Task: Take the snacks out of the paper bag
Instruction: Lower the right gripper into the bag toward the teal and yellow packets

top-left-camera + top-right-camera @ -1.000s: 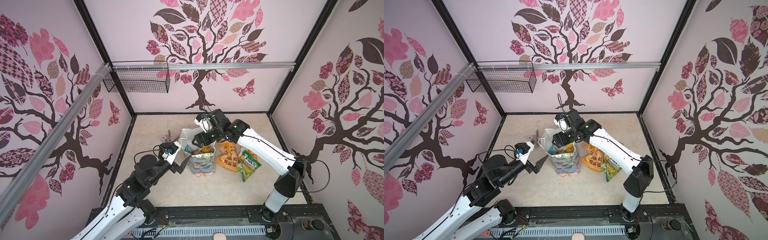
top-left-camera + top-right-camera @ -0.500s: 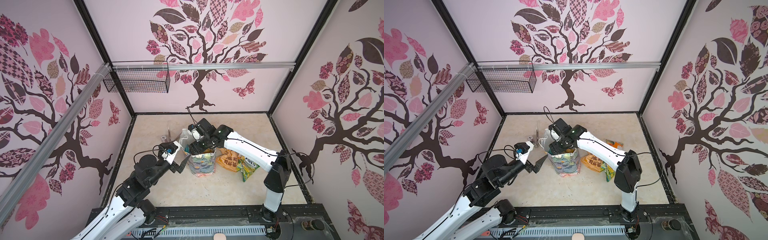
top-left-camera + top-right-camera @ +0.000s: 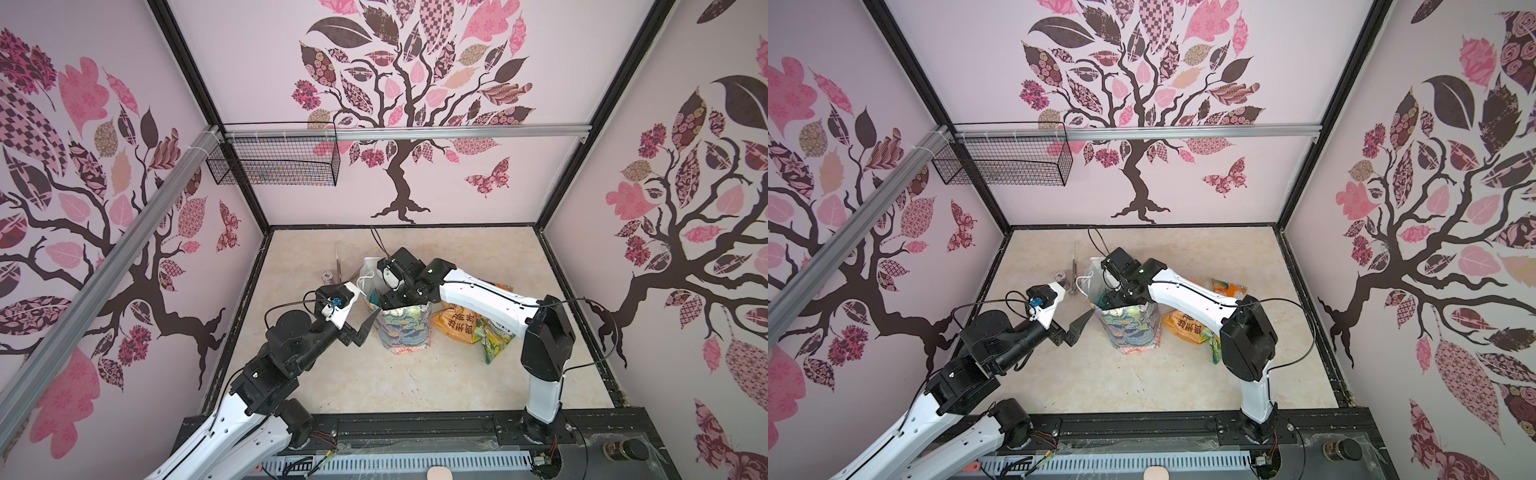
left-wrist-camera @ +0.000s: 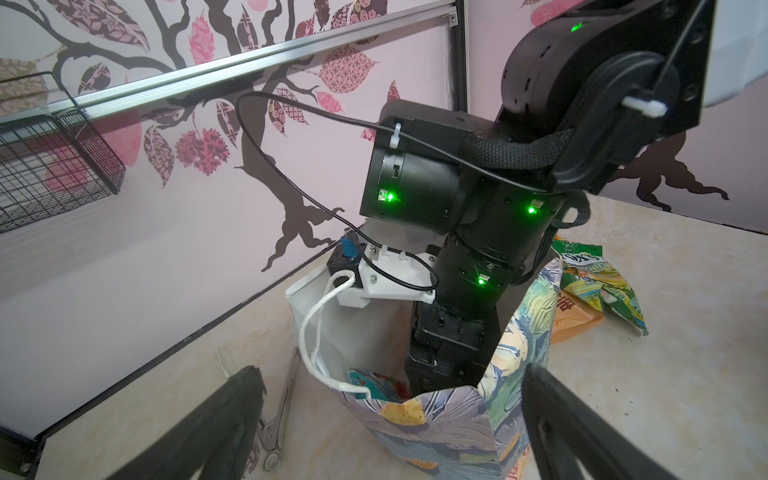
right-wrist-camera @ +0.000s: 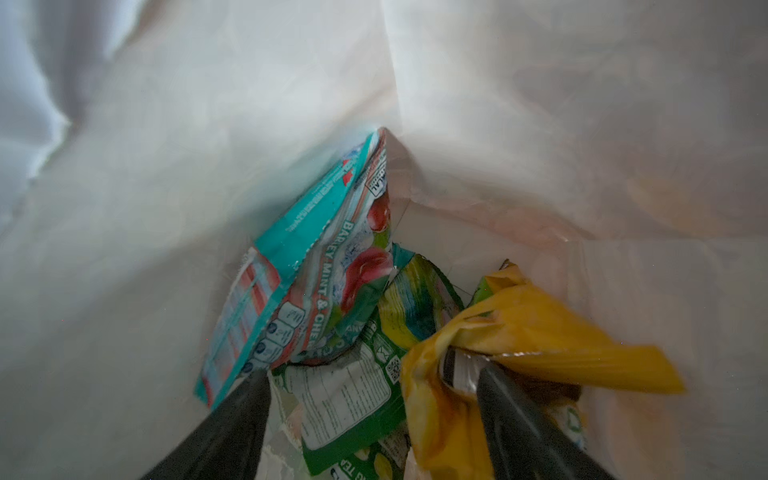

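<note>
Within tree-printed walls (image 3: 457, 183), bag (image 3: 405, 334) on tabletop (image 3: 374, 382)

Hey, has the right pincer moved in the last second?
Yes. The right pincer has dropped from above the rim down into the blue-green floral paper gift bag, which stayed put.

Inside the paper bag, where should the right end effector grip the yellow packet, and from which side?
Grip the yellow packet at its pinched, crumpled neck, probably: it rises toward the open right end effector. Come straight down through the open top of the paper bag, whose walls close every other side.
</note>
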Controlling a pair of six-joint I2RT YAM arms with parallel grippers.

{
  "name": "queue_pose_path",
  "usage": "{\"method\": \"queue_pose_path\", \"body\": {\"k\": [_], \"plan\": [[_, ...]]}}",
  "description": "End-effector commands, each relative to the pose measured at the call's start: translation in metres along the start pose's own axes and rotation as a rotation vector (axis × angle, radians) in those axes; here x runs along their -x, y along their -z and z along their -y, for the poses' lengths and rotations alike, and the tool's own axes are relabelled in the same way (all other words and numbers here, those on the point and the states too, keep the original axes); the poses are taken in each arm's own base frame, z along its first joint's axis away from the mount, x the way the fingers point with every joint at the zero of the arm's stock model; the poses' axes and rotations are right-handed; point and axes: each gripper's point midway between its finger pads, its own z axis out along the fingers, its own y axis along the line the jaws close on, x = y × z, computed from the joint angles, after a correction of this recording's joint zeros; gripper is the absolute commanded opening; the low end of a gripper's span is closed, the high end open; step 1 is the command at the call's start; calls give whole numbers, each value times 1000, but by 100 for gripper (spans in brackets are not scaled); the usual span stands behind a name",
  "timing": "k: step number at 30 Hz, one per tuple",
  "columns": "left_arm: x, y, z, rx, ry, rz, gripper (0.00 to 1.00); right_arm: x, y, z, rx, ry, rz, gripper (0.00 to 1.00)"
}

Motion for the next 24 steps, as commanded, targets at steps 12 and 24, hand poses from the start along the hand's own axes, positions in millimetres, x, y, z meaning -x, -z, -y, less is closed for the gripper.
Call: {"method": "queue_pose_path", "body": {"k": [12,24], "plan": [[0,-4,-1,4,1,5,98,-31,-72,20,-110,14,-103,87],[-1,-6,0,-5,6,-3,98,-66,-106,29,-149,-1,-190,71]]}}
